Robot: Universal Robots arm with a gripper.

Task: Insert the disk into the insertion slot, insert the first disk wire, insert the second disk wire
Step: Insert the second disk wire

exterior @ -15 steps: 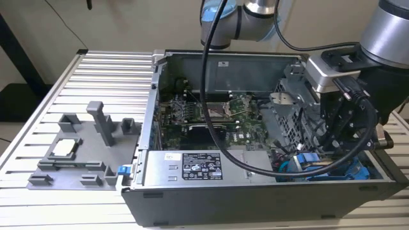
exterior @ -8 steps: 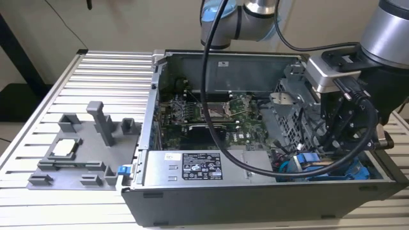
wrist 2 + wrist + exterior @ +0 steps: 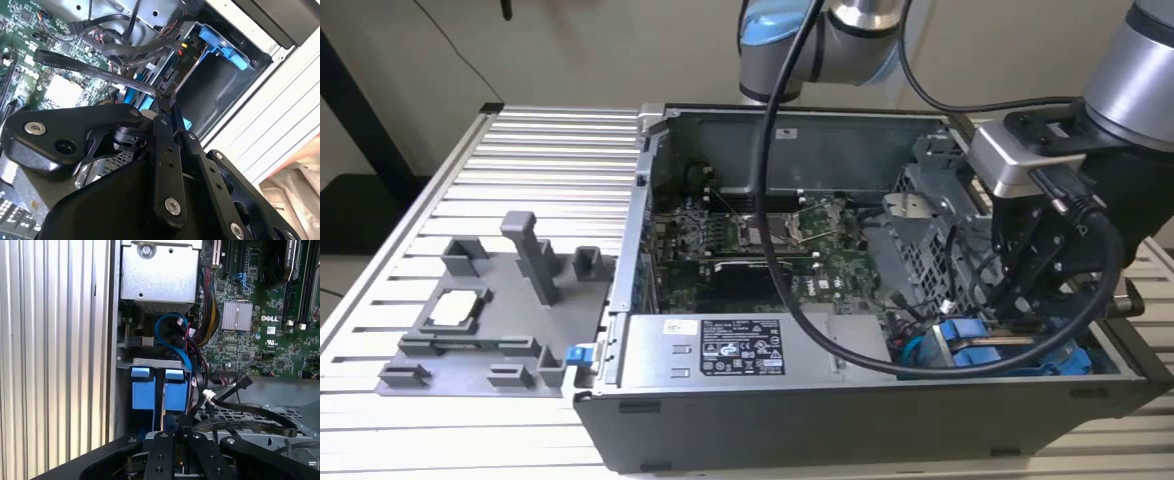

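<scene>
Claw (image 3: 165, 102) of the arm, reaching down into the open computer case, fingers pressed together on a flat black wire (image 3: 90, 67) beside the blue-framed disk (image 3: 160, 390) seated in the insertion slot (image 3: 1014, 350).

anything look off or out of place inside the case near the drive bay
Nothing looks damaged or spilled. A loose flat black cable lies draped over the perforated drive cage, its end unplugged, and the end effector sits low by the blue carrier in the bay.
</scene>
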